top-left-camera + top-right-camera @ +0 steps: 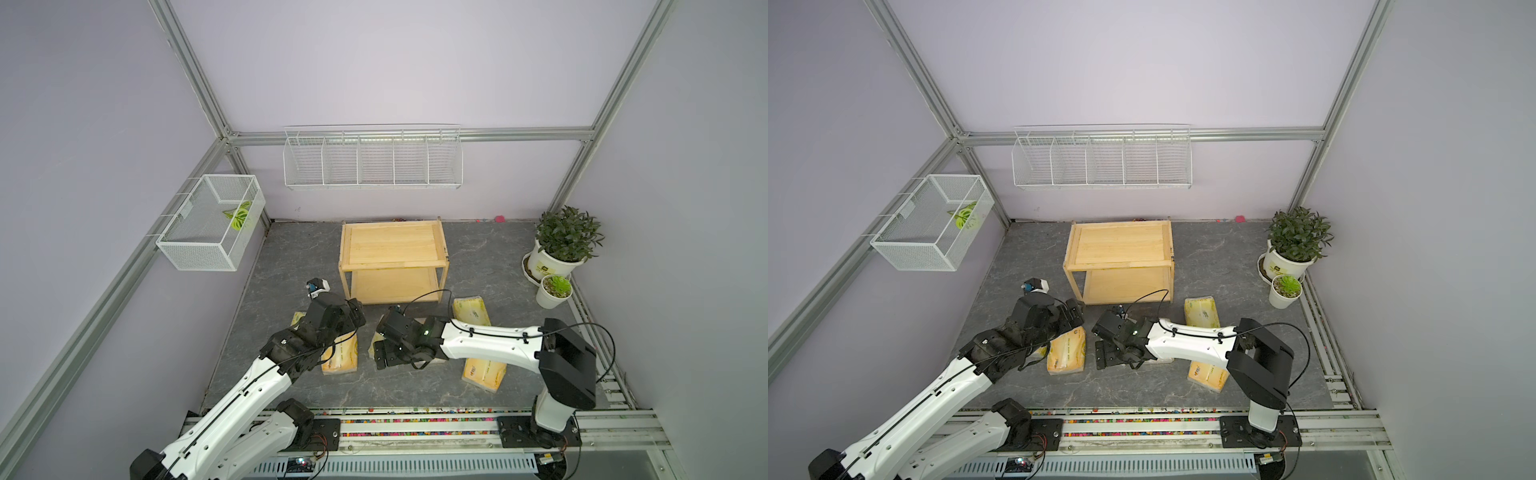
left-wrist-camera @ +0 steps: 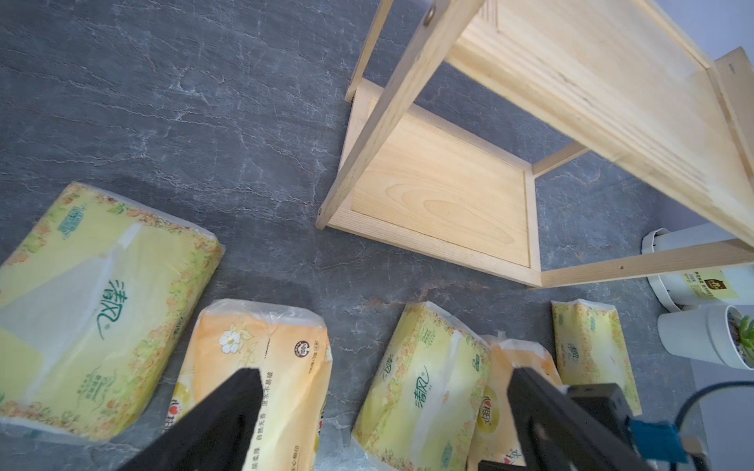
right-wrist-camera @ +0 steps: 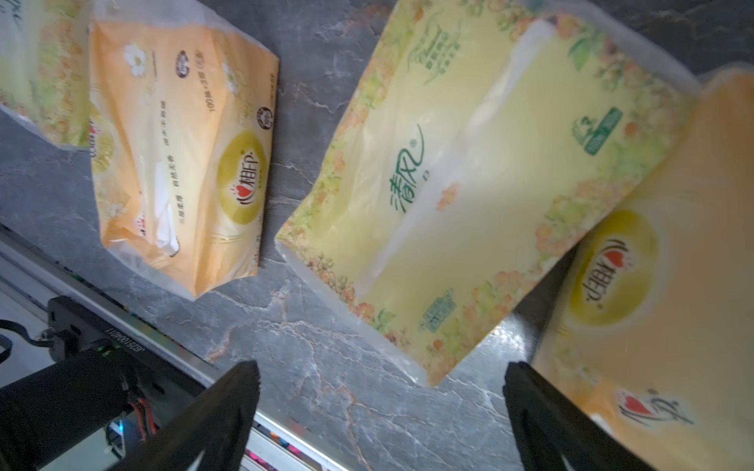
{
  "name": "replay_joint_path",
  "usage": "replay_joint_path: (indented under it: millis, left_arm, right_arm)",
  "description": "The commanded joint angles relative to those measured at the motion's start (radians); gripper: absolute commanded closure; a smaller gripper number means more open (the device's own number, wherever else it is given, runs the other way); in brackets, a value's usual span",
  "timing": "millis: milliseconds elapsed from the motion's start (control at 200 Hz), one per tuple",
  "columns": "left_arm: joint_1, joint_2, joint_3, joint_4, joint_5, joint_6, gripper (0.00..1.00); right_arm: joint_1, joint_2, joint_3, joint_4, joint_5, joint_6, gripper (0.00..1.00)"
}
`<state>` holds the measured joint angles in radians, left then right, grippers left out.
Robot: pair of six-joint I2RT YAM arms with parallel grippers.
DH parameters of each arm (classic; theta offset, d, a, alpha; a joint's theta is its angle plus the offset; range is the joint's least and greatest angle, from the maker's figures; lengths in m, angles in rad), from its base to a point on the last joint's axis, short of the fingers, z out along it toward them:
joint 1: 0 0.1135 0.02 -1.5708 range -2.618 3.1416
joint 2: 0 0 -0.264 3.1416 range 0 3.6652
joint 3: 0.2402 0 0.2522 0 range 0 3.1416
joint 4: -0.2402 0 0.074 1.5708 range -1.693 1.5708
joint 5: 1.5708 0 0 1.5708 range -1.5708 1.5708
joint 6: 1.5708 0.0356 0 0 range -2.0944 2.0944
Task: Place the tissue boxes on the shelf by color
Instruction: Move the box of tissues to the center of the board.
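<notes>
Stands at the start: shows bare shelf [image 2: 440, 204] ahead of left tool [image 2: 383, 377], boxes [image 2: 261, 350] on counter [image 2: 204, 102] beneath both. Grips nothing, left tool and right tool [image 3: 381, 367] spread wide.

Before you, a white wire divided rack [image 1: 372, 160] hangs on the lilac back wall [image 1: 395, 62], while a white mesh basket [image 1: 195, 253] on the side wall holds a green striped leaf [image 1: 237, 217]. At the far corner of the grey stone-patterned tabletop [image 1: 291, 257], a leafy potted plant [image 1: 567, 239] stands just beside a small potted succulent [image 1: 555, 291].
</notes>
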<state>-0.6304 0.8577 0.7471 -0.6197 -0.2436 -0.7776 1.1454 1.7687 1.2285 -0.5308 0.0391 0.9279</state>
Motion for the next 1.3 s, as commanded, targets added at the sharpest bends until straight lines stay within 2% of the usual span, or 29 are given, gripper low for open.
replay_joint_path:
  millis: [0,440,630,805,1105,1295]
  left_arm:
    - [-0.002,-0.009,-0.009,-0.009,-0.013,-0.004,0.00]
    - [-0.002,-0.006,-0.014,-0.015,-0.003,-0.014,0.00]
    - [-0.002,-0.011,-0.015,-0.014,0.001,-0.011,0.00]
    - [-0.002,-0.004,-0.021,0.007,0.025,0.000,0.00]
    - [-0.003,0.035,-0.059,0.101,0.190,0.038,0.00]
    - [-0.003,0.099,-0.074,0.142,0.295,0.019,0.00]
  right_arm:
    - [0.002,0.001,-0.013,-0.040,0.036,-0.001,0.01]
    - [-0.011,0.083,0.001,-0.043,0.069,-0.002,0.01]
    - [-0.063,0.031,-0.042,-0.080,0.127,0.012,0.01]
    - [-0.144,-0.034,-0.115,-0.077,0.133,0.001,0.01]
    - [-0.232,-0.162,-0.204,-0.057,0.106,-0.021,0.02]
    - [-0.315,-0.227,-0.284,-0.002,0.038,-0.028,0.01]
